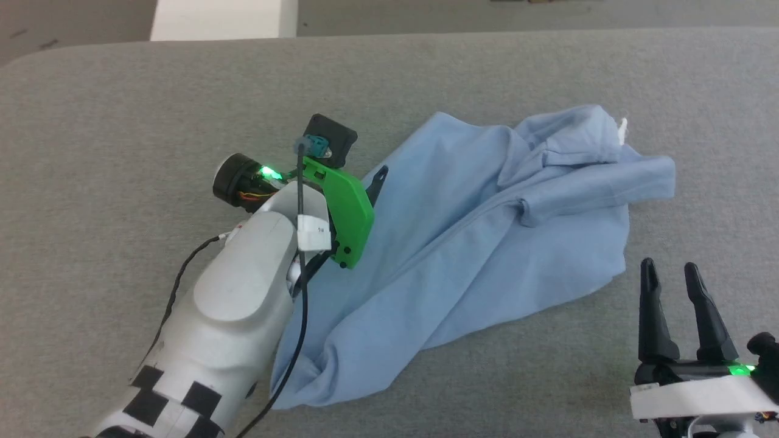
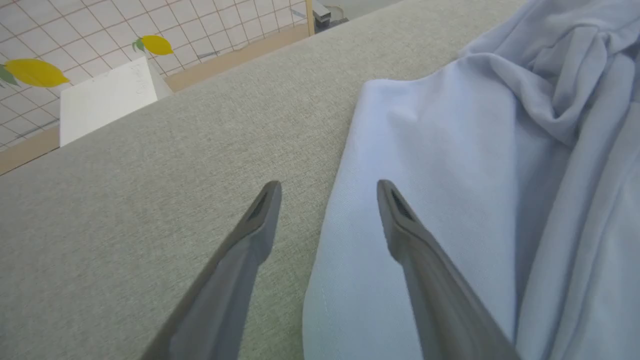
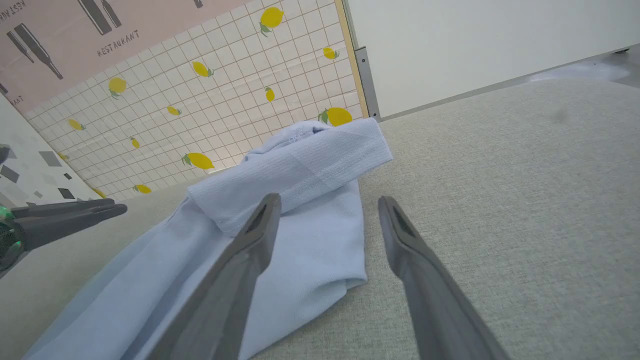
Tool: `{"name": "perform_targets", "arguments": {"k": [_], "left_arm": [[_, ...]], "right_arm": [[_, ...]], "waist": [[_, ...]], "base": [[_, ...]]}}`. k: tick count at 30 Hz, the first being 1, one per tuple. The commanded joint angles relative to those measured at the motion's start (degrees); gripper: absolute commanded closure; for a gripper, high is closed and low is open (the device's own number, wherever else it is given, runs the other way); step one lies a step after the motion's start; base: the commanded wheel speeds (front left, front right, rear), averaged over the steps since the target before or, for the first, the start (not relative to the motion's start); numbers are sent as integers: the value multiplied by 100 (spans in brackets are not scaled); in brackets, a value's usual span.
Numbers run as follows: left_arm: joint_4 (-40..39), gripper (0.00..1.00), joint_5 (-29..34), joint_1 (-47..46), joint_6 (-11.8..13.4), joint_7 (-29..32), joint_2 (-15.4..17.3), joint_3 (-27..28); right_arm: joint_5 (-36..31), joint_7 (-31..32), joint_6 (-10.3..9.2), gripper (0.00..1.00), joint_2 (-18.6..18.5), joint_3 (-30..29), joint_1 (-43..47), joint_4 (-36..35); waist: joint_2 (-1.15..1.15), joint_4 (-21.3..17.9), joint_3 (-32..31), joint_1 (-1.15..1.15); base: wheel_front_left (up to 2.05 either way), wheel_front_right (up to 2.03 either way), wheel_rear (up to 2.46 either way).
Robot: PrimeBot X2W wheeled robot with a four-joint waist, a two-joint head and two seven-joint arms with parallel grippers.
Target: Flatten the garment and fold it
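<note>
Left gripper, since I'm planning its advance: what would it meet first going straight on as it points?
Probably the garment, at its edge: the open left gripper straddles it, one finger over fabric, the other over the grey table. Depth unclear.

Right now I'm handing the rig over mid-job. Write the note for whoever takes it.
Left gripper: open, fingers astride the left edge of the shirt, one over cloth, one over the table; nothing gripped.
Right gripper: open, off the shirt's near right corner, apart from it.
Shirt: crumpled on the grey table, a sleeve lying across its right side.
Done: nothing flattened.
Left: spread it flat, then fold.
</note>
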Motion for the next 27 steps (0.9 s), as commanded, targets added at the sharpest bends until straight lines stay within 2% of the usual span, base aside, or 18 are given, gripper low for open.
{"name": "perform_targets", "arguments": {"k": [1, 10, 11, 12, 15, 19, 23, 27], "left_arm": [[163, 0, -108, -135, -20, 53, -17, -59], [1328, 0, -577, -464, -20, 888, 66, -438], [1407, 43, -577, -483, -20, 928, 75, -471], [1475, 100, -569, -509, -20, 938, 82, -522], [1508, 100, -709, -548, -20, 861, 49, -628], [1411, 100, -861, -684, -20, 408, -6, -686], [1201, 100, -979, -792, -15, -381, -43, -569], [846, 100, -1276, -518, 29, -1185, -40, -197]], "right_arm": [[-23, -25, -8, 0, 5, 34, -112, 17], [-14, 10, -8, 0, 5, 132, -221, 55], [-9, 9, -8, 0, 5, 148, -229, 57], [0, 8, -8, 0, 5, 159, -239, 58], [26, 4, -8, 0, 5, 154, -251, 55], [33, 1, -8, 0, 5, 116, -261, 81], [25, 2, -8, 0, 5, 65, -257, 84], [39, 21, -8, 0, 5, 8, -168, 114]], "waist": [[0, -199, 175, -1], [0, -506, 385, -1], [0, -526, 408, -1], [0, -540, 433, -1], [0, -525, 481, -1], [0, -367, 467, -1], [0, -106, 334, -1], [0, 199, 79, -1]], "base": [[0, 0, 0], [0, 0, 0], [0, 0, 0], [0, 0, 0], [0, 0, 0], [0, 0, 0], [0, 0, 0], [0, 0, 0]]}}
